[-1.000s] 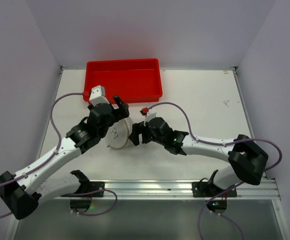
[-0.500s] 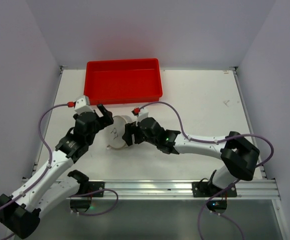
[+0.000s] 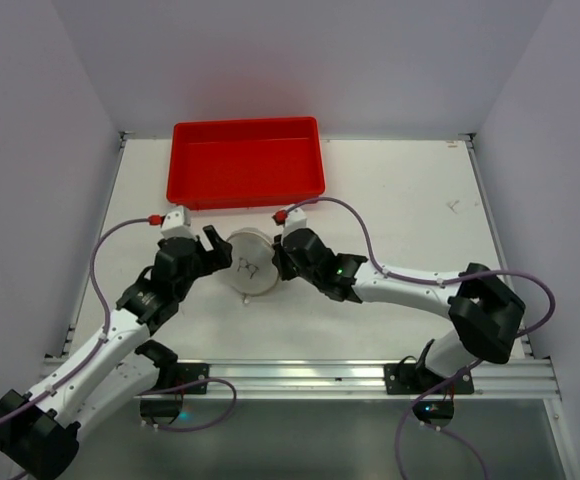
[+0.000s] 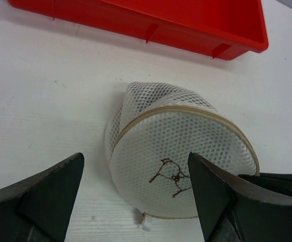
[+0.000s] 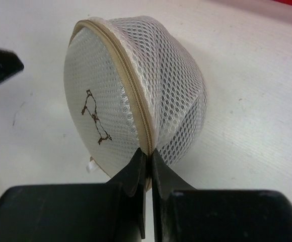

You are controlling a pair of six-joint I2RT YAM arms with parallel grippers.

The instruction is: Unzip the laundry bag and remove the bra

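The laundry bag (image 3: 252, 262), a white mesh pod with a tan zip seam and a small dark mark on its lid, lies zipped on the white table just below the red tray. The seam shows plainly in the left wrist view (image 4: 181, 151) and the right wrist view (image 5: 131, 85). My right gripper (image 3: 278, 262) is at the bag's right side, its jaws pinched shut on the zip seam (image 5: 147, 151). My left gripper (image 3: 218, 250) stands open just left of the bag, its fingers (image 4: 55, 186) apart and not touching it. A small white tab (image 4: 145, 225) hangs at the bag's lower rim. The bra is hidden.
The red tray (image 3: 246, 160) stands just behind the bag, with its long near wall (image 4: 186, 30) close to it. Grey walls enclose the table on three sides. A metal rail (image 3: 300, 375) with the arm bases runs along the near edge.
My right gripper closed on the bag's zip seam. My left gripper came off the top of the bag and moved down to its left side. The bag shifted slightly to the right.
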